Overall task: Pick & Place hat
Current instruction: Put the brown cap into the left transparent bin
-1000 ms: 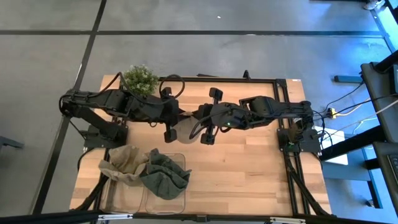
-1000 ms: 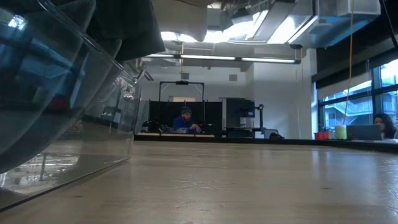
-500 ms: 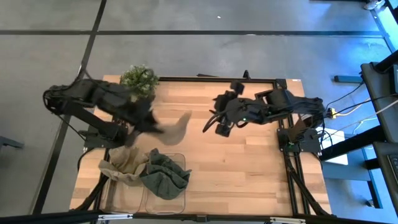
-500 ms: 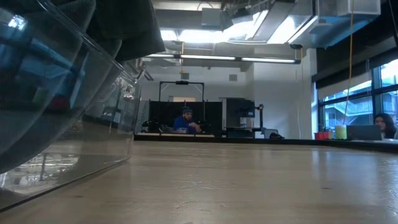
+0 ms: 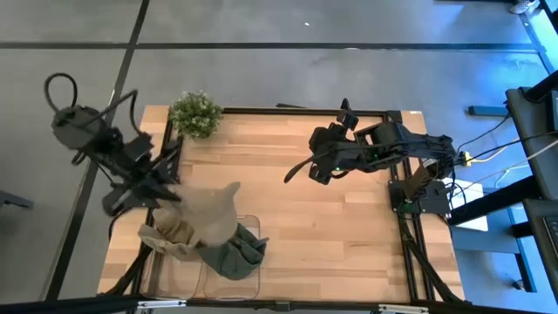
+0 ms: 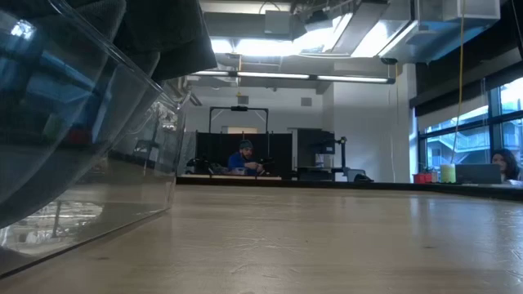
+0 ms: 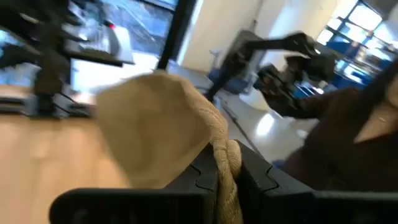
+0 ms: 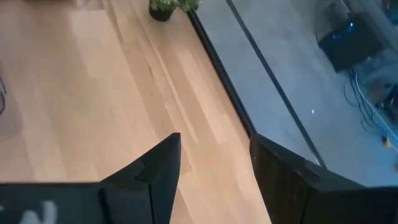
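A tan hat (image 5: 214, 209) is over the clear bin (image 5: 248, 222) at the table's near left, with my left gripper (image 5: 170, 196) shut on it. In the left wrist view the tan hat (image 7: 155, 124) spreads out beyond the fingers. Inside the bin lie another tan hat (image 5: 170, 228) and a dark green hat (image 5: 235, 255), which drapes over the bin's rim. My right gripper (image 5: 305, 170) is over the table's far right part, open and empty; its wrist view shows only bare wood between the fingers (image 8: 214, 146). My left gripper pinches a bunched, rolled edge of the tan hat (image 7: 225, 155) between its two fingers. The crown reaches out past the fingertips toward the table's right. The hat is off the table, over the bin; I cannot tell whether it touches the hats below.
A small potted plant (image 5: 196, 112) stands at the far left corner. The middle and right of the wooden table (image 5: 349, 235) are bare. In the low view the bin's clear wall (image 6: 82, 147) fills the left, and people sit in the room beyond.
Both grippers met at the table's middle around the tan hat. My right gripper has opened, let go and drawn back toward the right and far edge. My left gripper has swung toward the left and near edges, carrying the hat over the bin.
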Robot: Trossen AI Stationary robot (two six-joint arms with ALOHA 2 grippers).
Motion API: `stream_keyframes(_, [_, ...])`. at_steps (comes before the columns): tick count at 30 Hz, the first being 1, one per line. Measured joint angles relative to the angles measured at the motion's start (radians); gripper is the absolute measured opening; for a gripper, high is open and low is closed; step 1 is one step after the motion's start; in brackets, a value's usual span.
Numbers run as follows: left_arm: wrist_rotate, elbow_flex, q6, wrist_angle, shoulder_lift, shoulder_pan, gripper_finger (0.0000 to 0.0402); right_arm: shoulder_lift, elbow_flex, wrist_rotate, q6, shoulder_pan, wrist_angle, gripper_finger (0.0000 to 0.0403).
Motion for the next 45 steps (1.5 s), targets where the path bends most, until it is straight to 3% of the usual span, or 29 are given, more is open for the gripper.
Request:
stream_keyframes(7, [-0.123, 0.000, -0.065, -0.026, 0.044, -0.213, 0.0019, 0.000, -0.004, -0.039, 0.114, 0.000, -0.001, 0.0194])
stream_keyframes(13, [-0.278, 0.000, -0.119, -0.070, 0.111, -0.477, 0.0019, 0.000, -0.004, -0.054, 0.298, 0.001, -0.002, 0.0194])
stream_keyframes(20, [-0.610, 0.000, -0.373, -0.208, 0.198, -0.812, 0.0019, 0.000, -0.004, -0.055, 0.506, 0.002, 0.002, 0.0194])
stream_keyframes(24, [-0.799, -0.011, -0.529, -0.281, 0.267, -0.938, 0.0018, 0.003, -0.004, -0.054, 0.549, 0.010, 0.028, 0.0194])
stream_keyframes(28, [-0.854, -0.013, -0.692, -0.377, 0.342, -0.967, 0.0018, 0.015, -0.004, -0.036, 0.559, 0.017, 0.066, 0.0194])
stream_keyframes(35, [-0.780, -0.005, -0.944, -0.556, 0.403, -0.968, 0.0018, 0.052, -0.004, -0.024, 0.558, 0.023, 0.094, 0.0194])
stream_keyframes(45, [-0.759, -0.011, -0.965, -0.654, 0.405, -0.943, 0.0018, 0.091, -0.005, -0.036, 0.555, 0.041, 0.092, 0.0194])
